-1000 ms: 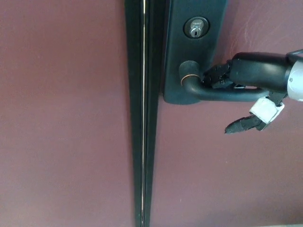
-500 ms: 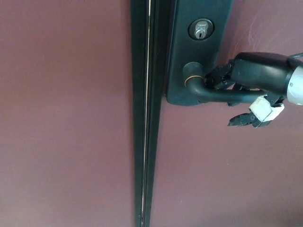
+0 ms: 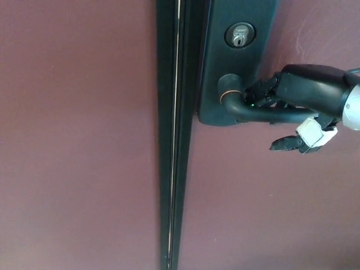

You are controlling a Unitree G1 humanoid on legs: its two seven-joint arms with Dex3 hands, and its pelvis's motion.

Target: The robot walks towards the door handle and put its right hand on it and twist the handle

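Black and thick-fingered, the right robot hand (image 3: 292,104) comes in from the right edge and rests on the door handle (image 3: 264,112), its two upper fingers (image 3: 261,93) lying over the top of the dark lever close to where the lever bends toward the door. The thumb (image 3: 288,144), with a white block at its base, hangs apart below the lever and points left, not touching it, so the robot hand drapes over the lever more than it wraps it; whether the fingers truly clamp the bar cannot be told. Under the fingers the lever runs roughly level and passes beneath the palm. Just left of the fingertips the lever curves into a round hub with a thin coppery ring (image 3: 229,90). Behind the hub sits a dark backplate (image 3: 216,50), and above the hub, up and left of the robot hand, a silver keyhole cylinder (image 3: 240,35). Farther left a dark vertical seam (image 3: 175,169) with a thin bright line divides the maroon door (image 3: 79,140). The left robot hand is out of view.
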